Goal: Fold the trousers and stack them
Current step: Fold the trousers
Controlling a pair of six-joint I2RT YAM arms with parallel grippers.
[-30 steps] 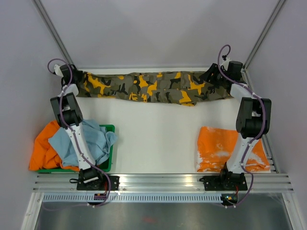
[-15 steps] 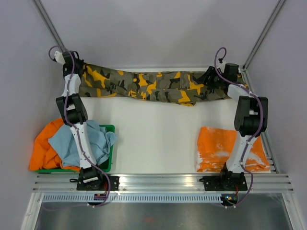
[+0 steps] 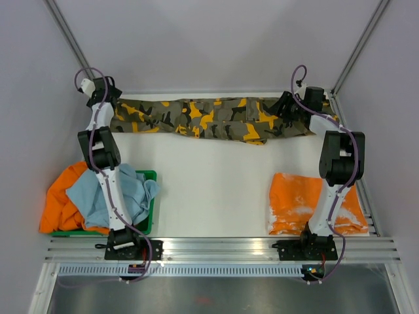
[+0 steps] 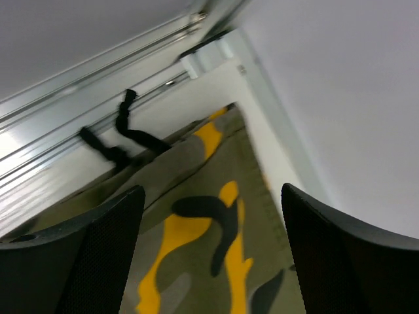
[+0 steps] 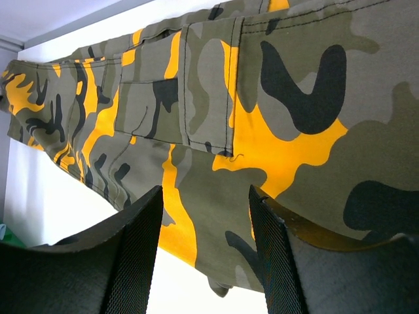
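The camouflage trousers (image 3: 209, 119) lie stretched out along the table's back edge, olive with black and yellow-orange blotches. My left gripper (image 3: 107, 93) hangs open over their left end. In the left wrist view its fingers stand wide apart above the flat cloth (image 4: 209, 222), touching nothing (image 4: 211, 196). My right gripper (image 3: 286, 104) is at the trousers' right end. Its fingers (image 5: 204, 196) stand apart just over the cloth (image 5: 262, 98), pads bare, and a pocket flap shows beyond them.
A green bin (image 3: 147, 175) at the front left holds a light blue cloth (image 3: 111, 193) and an orange one (image 3: 62, 203). A folded orange garment (image 3: 294, 203) lies at the front right. Black drawstrings (image 4: 131, 134) trail toward the left side rail. Walls close in behind.
My left gripper has opened and let go of the trousers' left end, which dropped flat onto the table. The right gripper has barely moved.
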